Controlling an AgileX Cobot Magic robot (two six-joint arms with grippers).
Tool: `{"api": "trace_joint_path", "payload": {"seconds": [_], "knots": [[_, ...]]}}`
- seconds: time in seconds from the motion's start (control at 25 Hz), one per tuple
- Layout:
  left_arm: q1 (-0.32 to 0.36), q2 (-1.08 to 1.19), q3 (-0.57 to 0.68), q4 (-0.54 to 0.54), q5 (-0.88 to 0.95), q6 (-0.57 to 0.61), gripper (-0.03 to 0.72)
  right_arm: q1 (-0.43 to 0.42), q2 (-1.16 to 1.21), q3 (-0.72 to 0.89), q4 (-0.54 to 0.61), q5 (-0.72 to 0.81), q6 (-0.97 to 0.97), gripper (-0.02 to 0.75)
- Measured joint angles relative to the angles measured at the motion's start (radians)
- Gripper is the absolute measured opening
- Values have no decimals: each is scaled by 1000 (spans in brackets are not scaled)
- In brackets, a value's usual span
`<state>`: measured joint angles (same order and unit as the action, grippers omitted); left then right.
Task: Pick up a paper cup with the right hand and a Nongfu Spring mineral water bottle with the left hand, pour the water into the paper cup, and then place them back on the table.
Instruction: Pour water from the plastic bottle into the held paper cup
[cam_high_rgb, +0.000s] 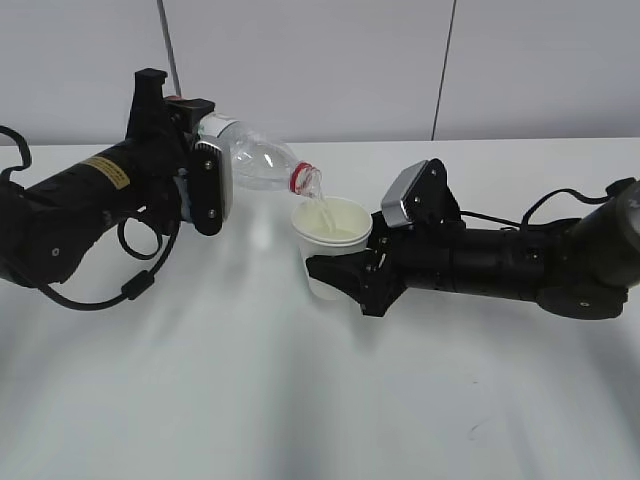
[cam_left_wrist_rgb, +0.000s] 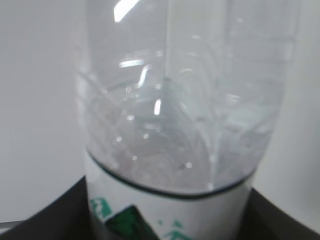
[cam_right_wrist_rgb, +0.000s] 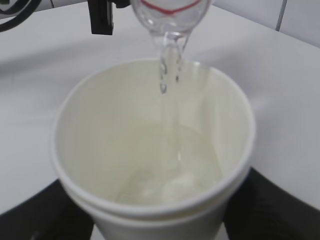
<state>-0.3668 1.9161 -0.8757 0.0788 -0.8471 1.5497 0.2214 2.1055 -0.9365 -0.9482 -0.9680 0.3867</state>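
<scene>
Pouring now; I'm holding the bottle (cam_high_rgb: 250, 158) clamped in the left claw (cam_high_rgb: 205, 180), long axis tipped down-right, mouth just above the cup (cam_high_rgb: 330, 250); right claw (cam_high_rgb: 345, 272) is gripping the cup off the table (cam_high_rgb: 300, 400); water (cam_right_wrist_rgb: 167, 75) is streaming in.

A plain white counter (cam_high_rgb: 300, 400) fills the lower part of the exterior view, its surface catching soft, diffuse light and faint grey shadows, with a small dark mark near the front right. Behind it stands a pale grey wall (cam_high_rgb: 320, 60) of smooth panels, divided by thin dark vertical seams (cam_high_rgb: 445, 70), one slightly slanted.
</scene>
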Motion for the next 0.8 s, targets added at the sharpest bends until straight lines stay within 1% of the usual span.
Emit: {"api": "trace_joint_path", "payload": {"seconds": [0.44,0.8], "knots": [[0,-2,0,-3,-3,0,412,0,0,0,0,3,0,507],[0,-2,0,-47,-4,0,412,0,0,0,23,5,0,507]]}}
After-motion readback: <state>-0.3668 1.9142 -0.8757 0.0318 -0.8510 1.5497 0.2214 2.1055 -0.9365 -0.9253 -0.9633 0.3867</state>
